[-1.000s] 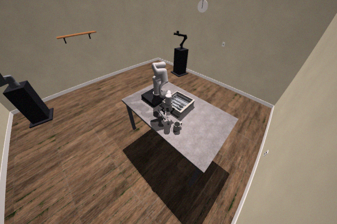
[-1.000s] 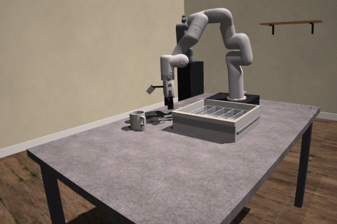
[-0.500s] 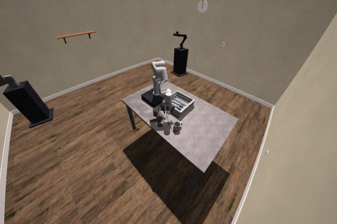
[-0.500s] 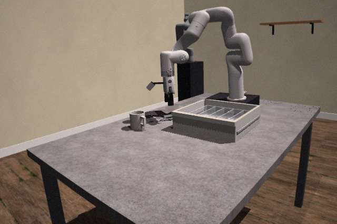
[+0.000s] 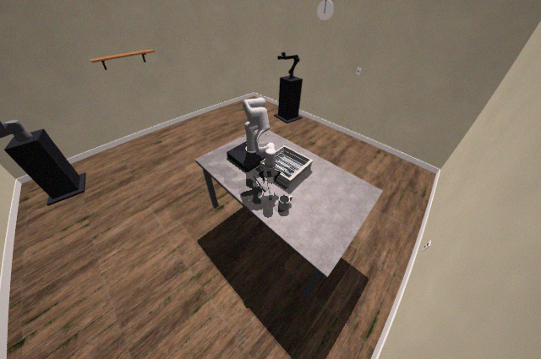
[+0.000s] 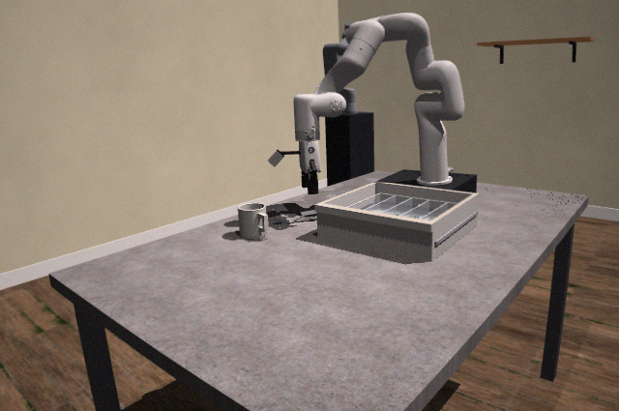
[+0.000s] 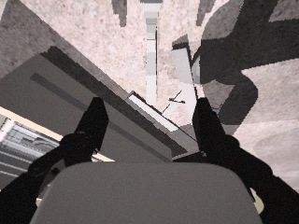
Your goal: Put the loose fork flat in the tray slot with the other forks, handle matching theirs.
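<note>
My gripper [image 6: 312, 189] [image 5: 265, 177] [image 7: 149, 108] is open and empty. It hangs a little above the grey table [image 6: 300, 321] [image 5: 341, 215], just off the near left corner of the cutlery tray [image 6: 372, 206] [image 5: 303, 170]. Under it, loose pale cutlery [image 6: 298, 217] lies on the table between the tray and a mug. In the wrist view a long slender handle [image 7: 150, 61] runs straight away between my fingers, with a wider flat piece [image 7: 182, 70] to its right. I cannot tell which is the fork. The tray's dark outer wall [image 7: 70, 103] shows on the left. Its slots [image 6: 404, 204] hold cutlery too small to tell apart.
A white mug [image 6: 251, 220] [image 5: 285, 203] stands on the table left of the loose cutlery. The arm's black base [image 6: 425, 179] sits behind the tray. Black pedestals stand on the floor away from the table.
</note>
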